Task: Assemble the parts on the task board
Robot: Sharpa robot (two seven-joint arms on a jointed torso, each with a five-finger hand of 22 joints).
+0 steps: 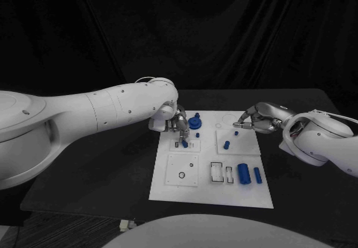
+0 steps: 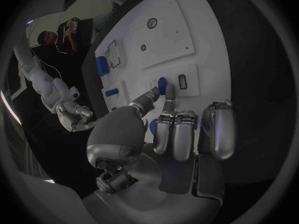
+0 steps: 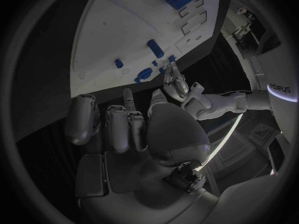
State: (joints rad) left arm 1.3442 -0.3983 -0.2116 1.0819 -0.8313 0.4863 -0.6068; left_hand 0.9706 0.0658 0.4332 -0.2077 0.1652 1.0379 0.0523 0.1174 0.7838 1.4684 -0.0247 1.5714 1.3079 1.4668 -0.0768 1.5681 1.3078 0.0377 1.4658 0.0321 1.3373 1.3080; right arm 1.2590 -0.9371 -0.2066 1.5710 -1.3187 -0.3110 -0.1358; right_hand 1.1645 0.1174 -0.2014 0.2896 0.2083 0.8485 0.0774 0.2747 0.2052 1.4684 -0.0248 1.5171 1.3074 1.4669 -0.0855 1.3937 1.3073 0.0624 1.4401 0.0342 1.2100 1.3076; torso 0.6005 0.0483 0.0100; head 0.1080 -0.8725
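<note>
A small blue peg (image 2: 162, 86) sits pinched between the fingertips (image 2: 169, 95) of the left hand (image 1: 170, 122), right over the slotted tile of the board (image 1: 173, 187). In the left wrist view a dark rectangular slot (image 2: 182, 81) lies just beside the peg, on the far side from the thumb. Whether the peg's lower end is already in a hole or only touching the tile, I cannot tell. The other fingers of that hand are curled in and carry nothing.

The main risk, as I judge it, is the peg going in tilted: a tip pinch gives little hold against twisting, so a press off the hole's axis could jam it or flick it out of the fingers. If it slips it could roll across the tile towards the slot or off the board.

Just beyond the fingertips stands a blue gear (image 1: 194, 122) and a short pin (image 1: 197, 135); the knuckles pass close to both, and a sideways correction could knock them.

Farther out, the right hand (image 1: 256, 118) hovers at the board's far right corner with its fingers curled together. Whether it holds anything I cannot tell. Two small studs (image 1: 226, 145) stand near it, and a cylinder (image 1: 242, 172) and a bar (image 1: 257, 175) lie well apart from both hands, nearer the robot. If the board is not braced, a hard press from the left could shift it.
</note>
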